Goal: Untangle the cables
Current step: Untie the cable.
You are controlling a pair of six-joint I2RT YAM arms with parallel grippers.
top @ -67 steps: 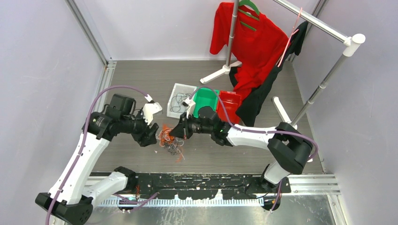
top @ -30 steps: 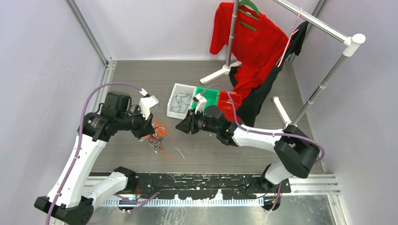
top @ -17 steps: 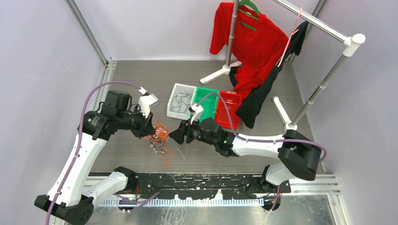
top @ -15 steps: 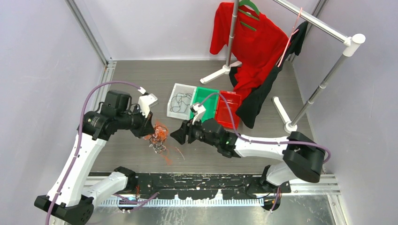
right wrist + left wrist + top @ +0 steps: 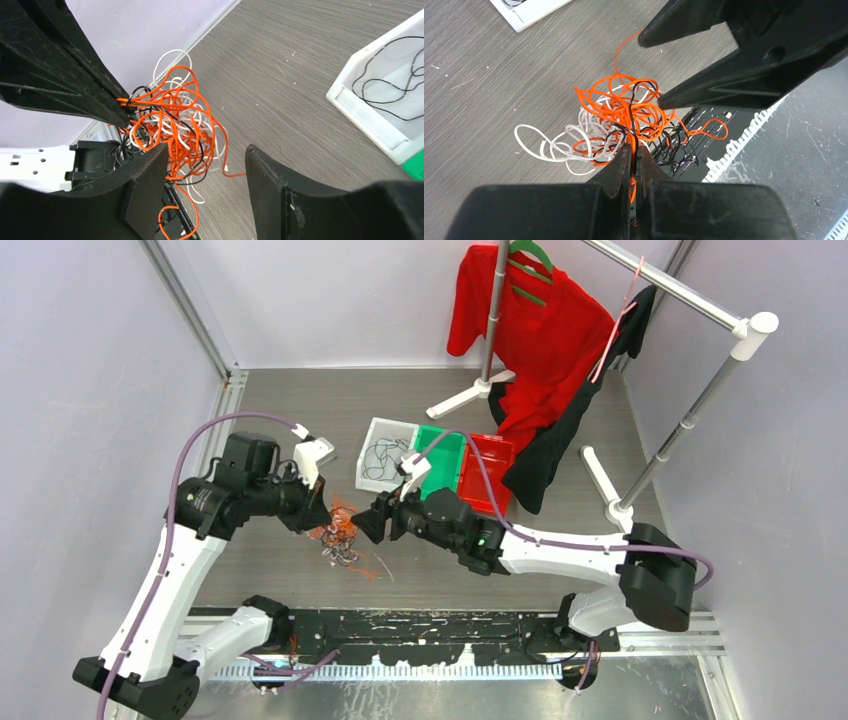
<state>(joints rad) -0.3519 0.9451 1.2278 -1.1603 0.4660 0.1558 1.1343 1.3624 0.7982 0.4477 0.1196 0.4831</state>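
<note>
Orange, white and black cables (image 5: 624, 115) are being pinched as one knotted bunch over the counter (image 5: 499, 75) by the fully closed left claw (image 5: 634, 157). The right claw (image 5: 205, 150) is opening, empty, beside them. Only black wire (image 5: 380, 453) is lying sorted in the bin (image 5: 372, 427); most is judged undone.

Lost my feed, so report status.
Left gripper shut on cables. Right gripper open, facing the bunch. Orange, white, black strands knotted together. Nothing blocking.

Cables (image 5: 610, 106) partly inside left pincer (image 5: 634, 151)
</note>
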